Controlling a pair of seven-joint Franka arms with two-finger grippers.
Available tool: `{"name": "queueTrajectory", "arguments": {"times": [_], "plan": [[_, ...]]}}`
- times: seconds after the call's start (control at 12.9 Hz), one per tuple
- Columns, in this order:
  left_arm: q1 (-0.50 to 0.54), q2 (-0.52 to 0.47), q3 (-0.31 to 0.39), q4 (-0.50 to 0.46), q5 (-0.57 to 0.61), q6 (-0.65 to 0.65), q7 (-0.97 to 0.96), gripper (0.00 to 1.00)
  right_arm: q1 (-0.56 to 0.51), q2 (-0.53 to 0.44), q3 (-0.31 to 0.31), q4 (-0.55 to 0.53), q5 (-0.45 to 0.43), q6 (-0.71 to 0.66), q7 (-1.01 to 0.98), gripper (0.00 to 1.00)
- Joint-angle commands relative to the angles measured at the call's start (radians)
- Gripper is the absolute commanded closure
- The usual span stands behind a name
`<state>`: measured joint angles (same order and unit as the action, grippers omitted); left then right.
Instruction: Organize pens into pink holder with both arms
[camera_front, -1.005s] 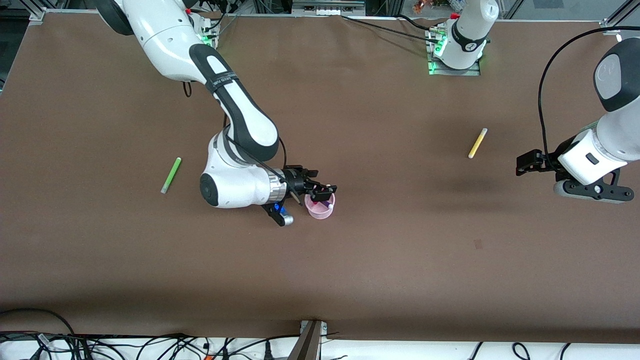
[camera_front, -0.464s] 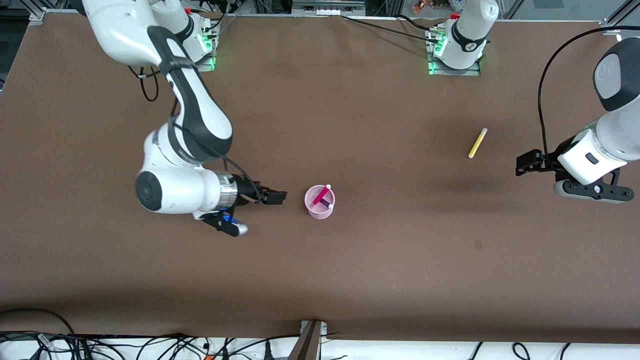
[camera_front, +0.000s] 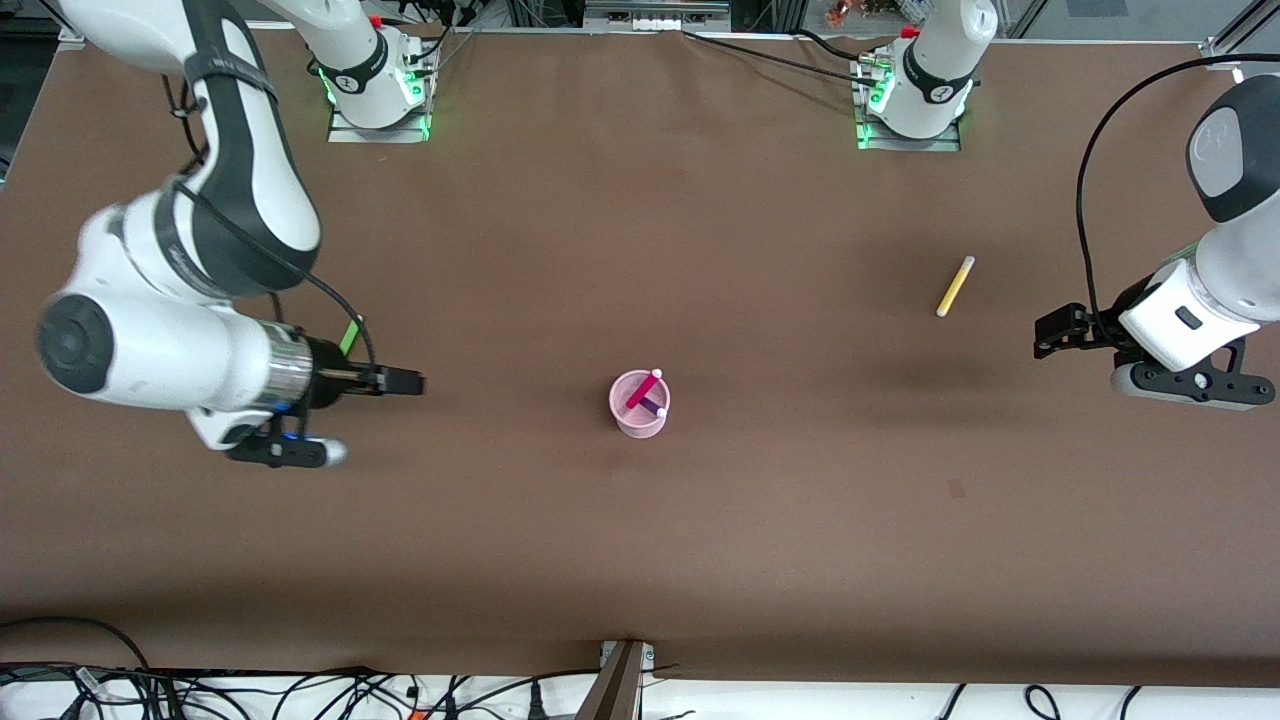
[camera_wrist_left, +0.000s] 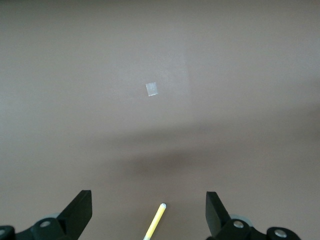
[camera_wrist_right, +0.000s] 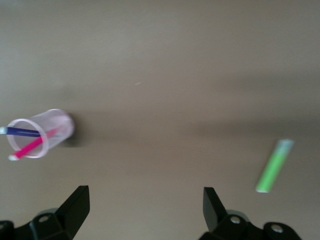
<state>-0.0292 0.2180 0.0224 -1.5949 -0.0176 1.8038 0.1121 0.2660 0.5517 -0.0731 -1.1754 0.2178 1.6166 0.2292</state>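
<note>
The pink holder (camera_front: 639, 404) stands mid-table with the magenta pen (camera_front: 643, 388) and the dark purple pen (camera_front: 652, 407) in it; it also shows in the right wrist view (camera_wrist_right: 40, 132). The green pen (camera_front: 349, 335) lies toward the right arm's end, mostly hidden by the right wrist; it shows in the right wrist view (camera_wrist_right: 274, 165). The yellow pen (camera_front: 954, 286) lies toward the left arm's end; its tip shows in the left wrist view (camera_wrist_left: 154, 223). My right gripper (camera_front: 405, 382) is open and empty, above the table beside the green pen. My left gripper (camera_front: 1050, 333) is open and empty, near the yellow pen.
A small pale mark (camera_wrist_left: 152, 89) shows on the brown table cover in the left wrist view. Cables lie along the table edge nearest the front camera (camera_front: 300, 690). The arm bases (camera_front: 910, 90) stand at the table's top edge.
My right gripper has let go of the magenta pen in the holder and drawn back toward the right arm's end, to beside the green pen. The left arm has barely moved.
</note>
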Motion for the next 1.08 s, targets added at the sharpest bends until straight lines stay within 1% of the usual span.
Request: {"name": "queueTrajectory", "arguments": {"times": [0.0, 0.15, 0.23, 0.31, 0.39, 0.46, 0.54, 0.62, 1.01], "plan": [[0.0, -0.017, -0.001, -0.016, -0.002, 0.011, 0.014, 0.0, 0.013, -0.09, 0.004, -0.021, -0.1, -0.05, -0.092, 0.0], [0.0, -0.017, -0.001, -0.016, -0.002, 0.009, 0.014, 0.0, 0.009, -0.14, -0.017, -0.029, -0.119, -0.116, -0.14, 0.0], [0.0, -0.017, -0.001, -0.016, -0.002, 0.009, 0.014, 0.0, 0.009, -0.18, -0.033, -0.062, -0.123, -0.127, -0.154, 0.0], [0.0, -0.017, -0.001, -0.016, -0.001, 0.009, 0.014, 0.0, 0.009, -0.24, -0.046, -0.126, -0.124, -0.12, -0.175, 0.0], [0.0, -0.017, -0.001, -0.016, -0.002, 0.011, 0.014, 0.0, 0.009, -0.307, -0.059, -0.212, -0.124, -0.104, -0.183, 0.0], [0.0, -0.017, -0.001, -0.016, -0.002, 0.009, 0.014, 0.0, 0.009, -0.379, -0.066, -0.319, -0.127, -0.051, -0.186, 0.0], [0.0, -0.017, -0.001, -0.017, -0.002, 0.011, 0.014, 0.0, 0.009, -0.45, -0.073, -0.439, -0.139, 0.033, -0.215, 0.0], [0.0, -0.017, -0.001, -0.017, -0.002, 0.011, 0.014, 0.0, 0.009, -0.479, -0.073, -0.496, -0.141, 0.084, -0.234, 0.0], [0.0, -0.016, -0.002, -0.016, -0.002, 0.011, 0.014, 0.0, 0.005, -0.452, -0.077, -0.445, -0.141, 0.092, -0.243, 0.0]]}}
